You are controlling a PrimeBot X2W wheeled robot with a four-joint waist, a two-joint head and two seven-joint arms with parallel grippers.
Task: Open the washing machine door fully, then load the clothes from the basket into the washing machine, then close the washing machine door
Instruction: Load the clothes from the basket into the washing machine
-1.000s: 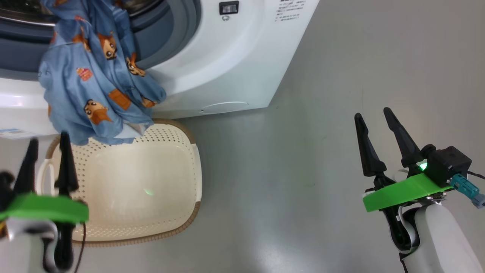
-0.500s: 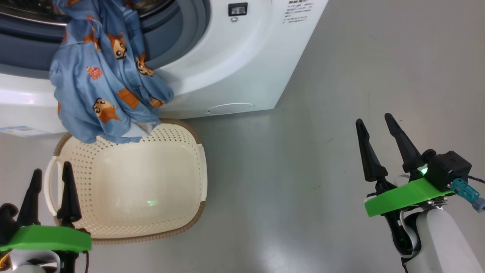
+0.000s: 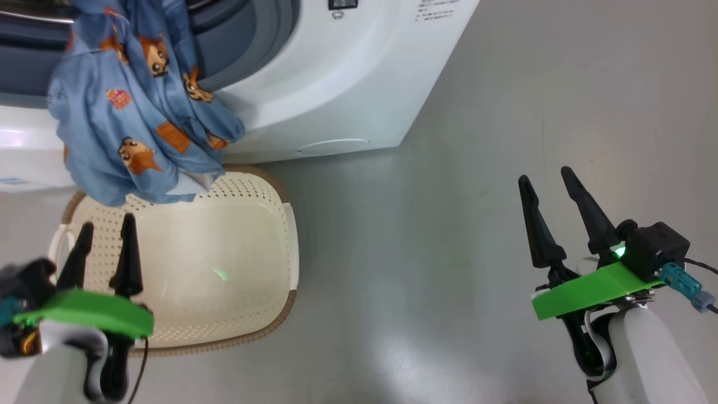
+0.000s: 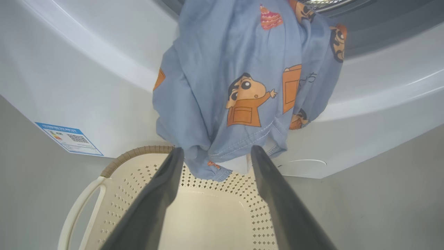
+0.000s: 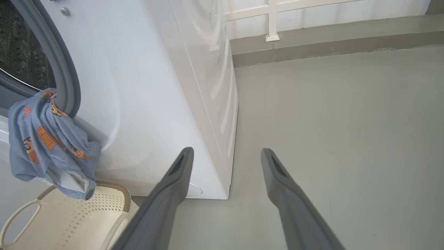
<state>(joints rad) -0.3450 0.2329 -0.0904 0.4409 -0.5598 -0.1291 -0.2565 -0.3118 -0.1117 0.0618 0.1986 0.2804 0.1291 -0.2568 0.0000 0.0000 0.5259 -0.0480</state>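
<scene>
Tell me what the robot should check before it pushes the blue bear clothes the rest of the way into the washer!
1. All the clothes inside the washing machine: not ok; they hang out over its front, hem dangling above the basket.
2. The basket unloaded: ok; its visible bottom is bare.
3. The left gripper ready to grab: ok; open, holding nothing, near the hanging hem.
4. The right gripper out of the way: ok; open, over the floor, apart from the machine.
5. The door swung fully back: cannot tell.
</scene>
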